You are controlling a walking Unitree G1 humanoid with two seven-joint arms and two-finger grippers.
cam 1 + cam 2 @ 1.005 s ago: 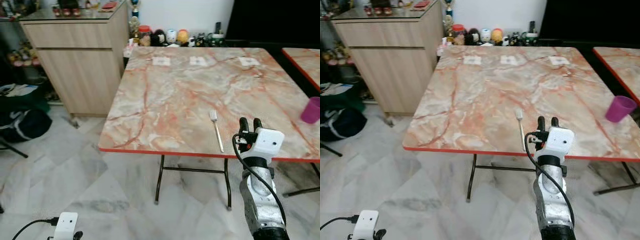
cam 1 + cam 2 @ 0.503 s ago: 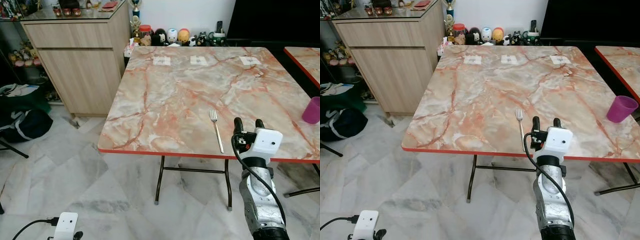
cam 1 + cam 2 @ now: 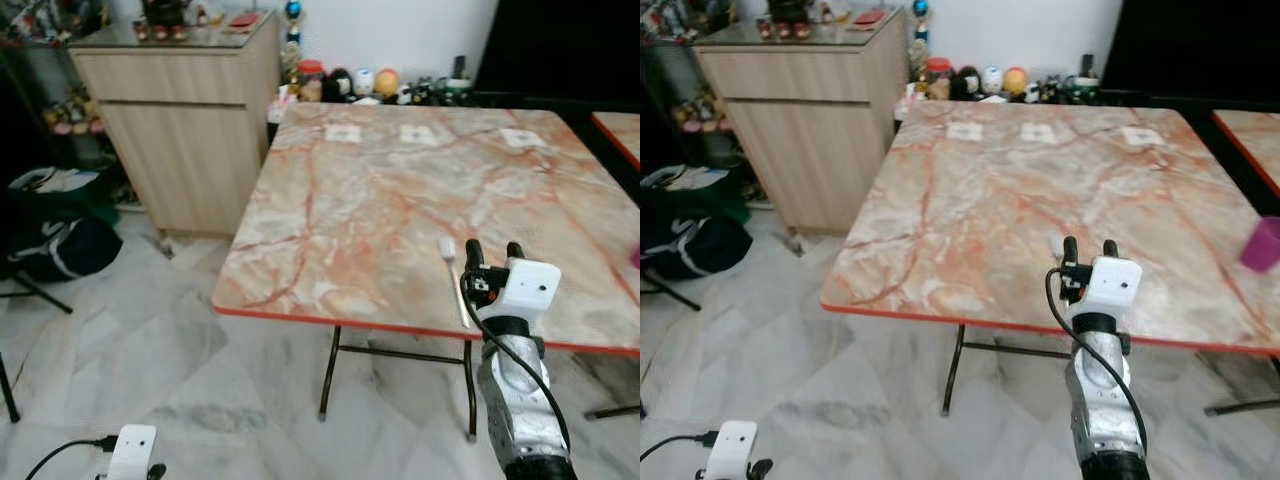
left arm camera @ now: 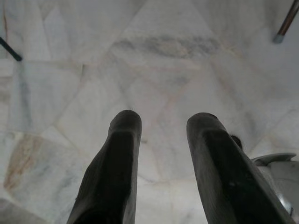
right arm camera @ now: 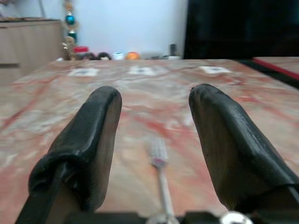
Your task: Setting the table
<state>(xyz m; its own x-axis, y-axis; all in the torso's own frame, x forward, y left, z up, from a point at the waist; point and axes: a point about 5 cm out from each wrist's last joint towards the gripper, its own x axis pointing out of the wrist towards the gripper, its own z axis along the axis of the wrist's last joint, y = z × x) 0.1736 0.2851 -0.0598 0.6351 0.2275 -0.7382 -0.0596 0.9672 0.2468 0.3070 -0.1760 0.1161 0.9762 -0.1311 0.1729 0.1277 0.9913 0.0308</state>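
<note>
The whole picture has swung since a second ago, so that is the camera turning, not the things moving: the cabinet (image 3: pixel 185 130) now sits further in at 10 o'clock and the purple cup (image 3: pixel 1266 243) has slid to the 3 o'clock edge. What has truly changed is the right tool (image 3: pixel 493 251): earlier its fingers were closer together, and now they stand wide apart with nothing between them. That reads as an arm readying to pick up, not one that has finished placing.

The fork (image 3: pixel 455 278) lies flat on the marble surface (image 3: pixel 380 200) close to its near red edge, prongs toward 12 o'clock, handle toward 6. From the head, the right tool hangs at the near edge just to the fork's 3 o'clock side, partly covering the handle end. Along the wrist camera, the fork (image 5: pixel 160 172) lies between the two spread fingers (image 5: pixel 88 140), running straight ahead of them, not yet touched.

The left tool (image 4: pixel 161 158) hangs low over the floor tiles (image 4: pixel 154 56), fingers apart and empty, idle. My judgement: the grasp of the fork comes next, with little of the setting done.
</note>
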